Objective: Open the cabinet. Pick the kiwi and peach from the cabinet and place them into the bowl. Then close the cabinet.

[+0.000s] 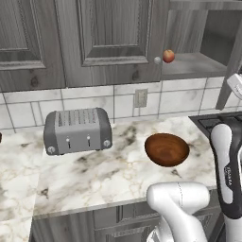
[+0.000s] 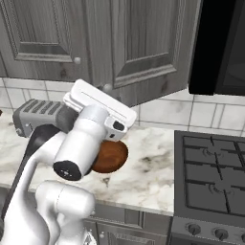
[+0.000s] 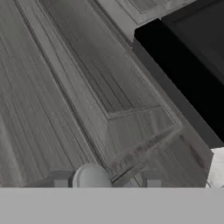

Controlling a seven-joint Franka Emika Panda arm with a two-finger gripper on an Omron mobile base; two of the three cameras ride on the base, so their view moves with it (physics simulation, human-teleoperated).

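**A:** What is nearest?

**B:** The gripper (image 3: 107,181), up at the cabinet's (image 1: 113,33) right door (image 2: 148,43). In the hand view that door's round silver knob (image 3: 89,177) sits between the two dark fingertips (image 3: 61,179).

**A:** Clamped on it?

**B:** No. The fingers stand apart. There is a clear gap between the knob and the far fingertip; the other tip is just beside it.

**A:** And the door?

**B:** Swung out at an angle, so the cabinet is open on that side.

**A:** Next back?

**B:** The marble counter (image 1: 94,175). The reddish-brown wooden bowl (image 1: 166,149) sits on it with nothing in it. The grey toaster (image 1: 78,130) stands to its left, well apart, and the stove (image 2: 210,177) is to its right.

**A:** Farther?

**B:** The tiled wall has an outlet (image 1: 140,98). Above it, the peach (image 1: 168,56) rests at the front edge of the cabinet's shelf (image 1: 194,64), close to the closed left door's knob (image 1: 158,60).
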